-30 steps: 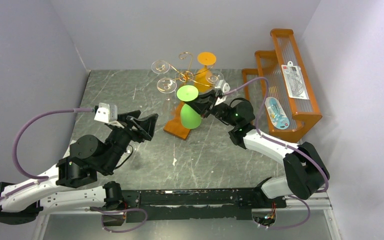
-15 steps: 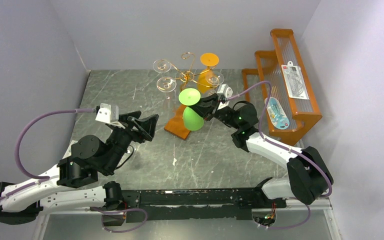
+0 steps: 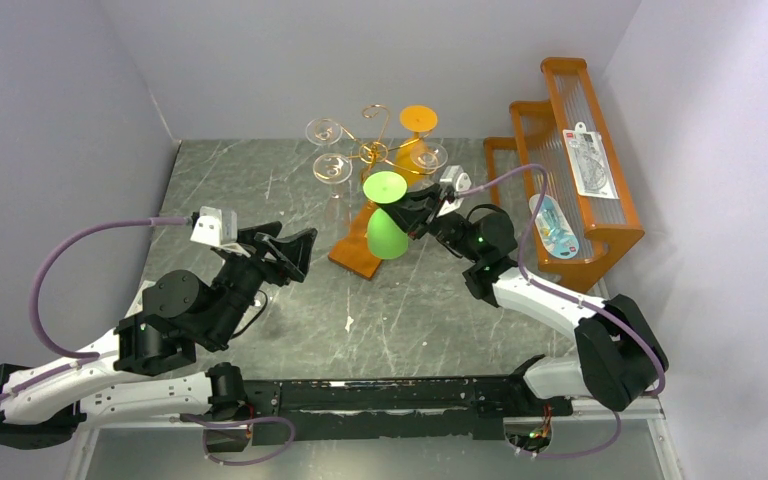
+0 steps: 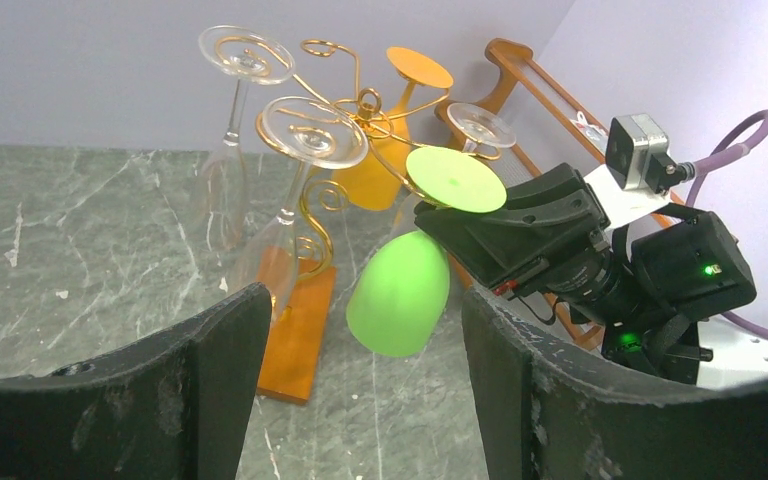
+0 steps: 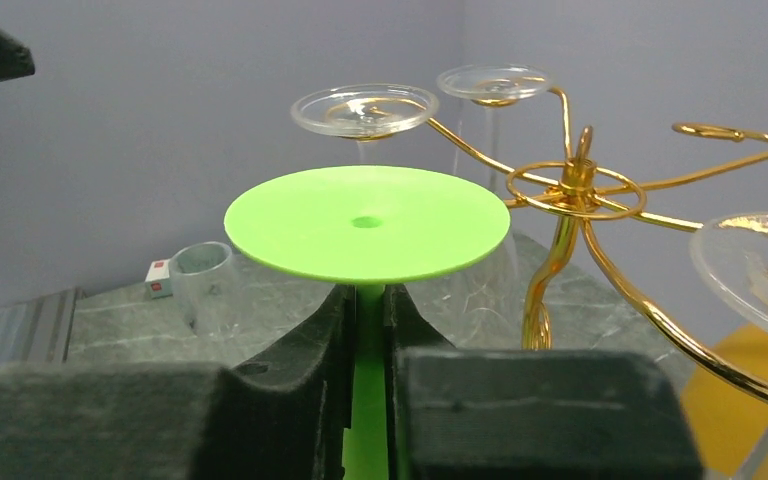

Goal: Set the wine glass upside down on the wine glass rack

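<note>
A bright green wine glass hangs upside down, foot up and bowl down over the table. My right gripper is shut on its stem just under the foot. The glass sits just in front of the copper-gold wine glass rack, whose ring hub lies behind and slightly to the left of the foot without touching it. Three clear glasses and an orange one hang upside down on the rack's arms. My left gripper stands open on the left, well short of the rack, with nothing between its fingers.
The rack's orange-brown wooden base lies under the green bowl. An orange stepped shelf with packets stands at the right wall. In the right wrist view a clear cup and a small white box sit on the table.
My right gripper has carried the green glass a little to the right. The left arm has not moved.
</note>
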You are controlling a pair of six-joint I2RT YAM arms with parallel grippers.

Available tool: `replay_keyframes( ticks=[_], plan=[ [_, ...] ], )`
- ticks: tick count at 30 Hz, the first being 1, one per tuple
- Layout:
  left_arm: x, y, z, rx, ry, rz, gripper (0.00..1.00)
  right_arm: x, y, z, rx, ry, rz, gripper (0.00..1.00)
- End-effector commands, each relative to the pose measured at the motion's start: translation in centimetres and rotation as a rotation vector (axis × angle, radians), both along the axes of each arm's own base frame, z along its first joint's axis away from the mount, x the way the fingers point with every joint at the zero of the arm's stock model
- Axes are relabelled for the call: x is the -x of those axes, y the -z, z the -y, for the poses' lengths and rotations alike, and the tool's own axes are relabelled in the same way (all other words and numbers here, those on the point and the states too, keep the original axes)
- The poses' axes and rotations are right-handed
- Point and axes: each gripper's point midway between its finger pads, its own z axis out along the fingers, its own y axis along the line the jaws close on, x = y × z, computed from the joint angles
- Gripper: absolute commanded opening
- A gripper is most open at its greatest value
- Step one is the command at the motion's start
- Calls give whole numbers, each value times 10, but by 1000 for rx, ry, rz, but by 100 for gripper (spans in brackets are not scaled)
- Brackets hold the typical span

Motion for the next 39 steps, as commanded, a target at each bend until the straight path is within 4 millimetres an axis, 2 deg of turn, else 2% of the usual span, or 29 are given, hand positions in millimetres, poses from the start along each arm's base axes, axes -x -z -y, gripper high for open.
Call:
replay_keyframes(
  ticks=[1,8,13,15,19,23,28,33,39],
  plan=[
    [-1,4,-4,-6,-22,-7,75,-8,-4,4,-31,41,-54,16],
    [-1,6,-5,-7,-25,-14,75,-4,3,7,-44,38,-93,30],
    [-1,7,-8,-31,-31,-13,75,9,1,10,-30,14,-83,43],
    [-3,6,-15,-78,-62,-9,76,14,0,13,-23,13,-87,47],
    [-7,3,-32,-166,-128,-22,78,24,3,19,8,16,-121,51],
    [-7,8,-35,-214,-142,-53,84,35,14,32,28,41,-186,52],
    [-4,41,-29,-275,-134,-135,96,52,26,54,32,103,-294,52],
    [4,82,-21,-278,-131,-301,97,68,30,85,11,203,-429,57],
    [10,108,-17,-313,-165,-427,90,87,30,101,-2,227,-507,57]
  ],
)
